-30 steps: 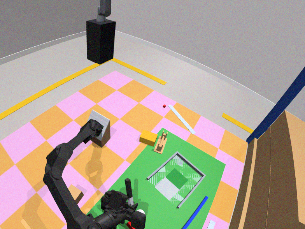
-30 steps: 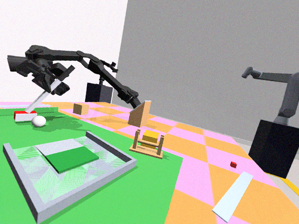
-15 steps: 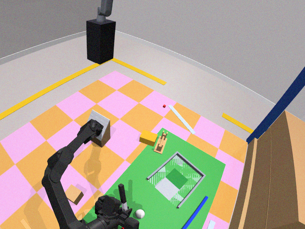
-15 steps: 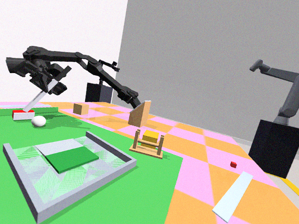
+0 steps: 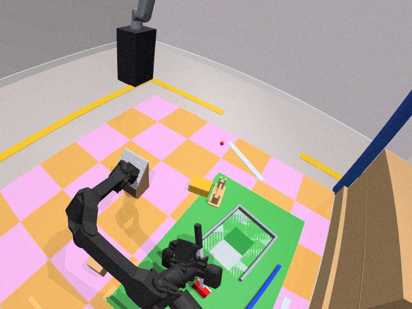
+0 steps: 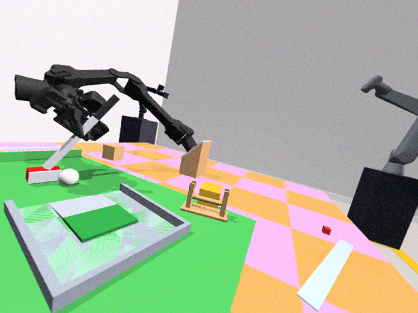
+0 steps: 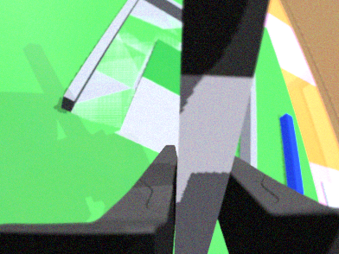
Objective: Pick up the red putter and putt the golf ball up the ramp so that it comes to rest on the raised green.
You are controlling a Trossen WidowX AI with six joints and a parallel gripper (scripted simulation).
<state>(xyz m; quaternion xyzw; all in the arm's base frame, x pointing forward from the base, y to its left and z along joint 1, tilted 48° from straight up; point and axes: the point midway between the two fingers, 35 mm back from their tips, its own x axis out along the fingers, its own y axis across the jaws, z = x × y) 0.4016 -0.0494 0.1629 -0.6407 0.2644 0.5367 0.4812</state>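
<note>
My gripper is shut on the shaft of the red putter. The shaft leans, its black grip end up, and the red and white head is low over the green mat. The white golf ball is right beside the head's near end in the exterior view; whether they touch is unclear. The ball is hidden in the top view and the wrist view. The pale ramp leads to the raised green.
Grey walls border the green on three sides. A blue bar lies to one side. A wooden stand and a yellow block are near the mat's edge.
</note>
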